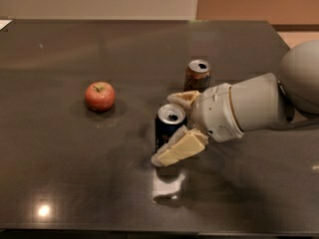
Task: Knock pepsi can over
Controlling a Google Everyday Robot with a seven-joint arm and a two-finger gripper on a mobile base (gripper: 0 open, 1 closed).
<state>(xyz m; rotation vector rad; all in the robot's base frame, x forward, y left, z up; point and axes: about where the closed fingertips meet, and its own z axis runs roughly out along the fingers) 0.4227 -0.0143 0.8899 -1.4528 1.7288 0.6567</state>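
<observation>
Right, across the dark table (75,183) the white arm (249,108) reaches in from the right, and the pepsi can (169,118) stands upright between the two cream fingers of the gripper (165,128). Plenty of bare tabletop to the can's left and front, and the near edge is well off. Just behind stands a brown can (198,74); a red apple (99,96) sits well to the left. Gripper spread wide, grasping nothing, lower finger (182,147) against the can's front.

The white arm (249,106) reaches in from the right, its tool (172,128) low near mid-view, cream fingers (182,148) spread apart
</observation>
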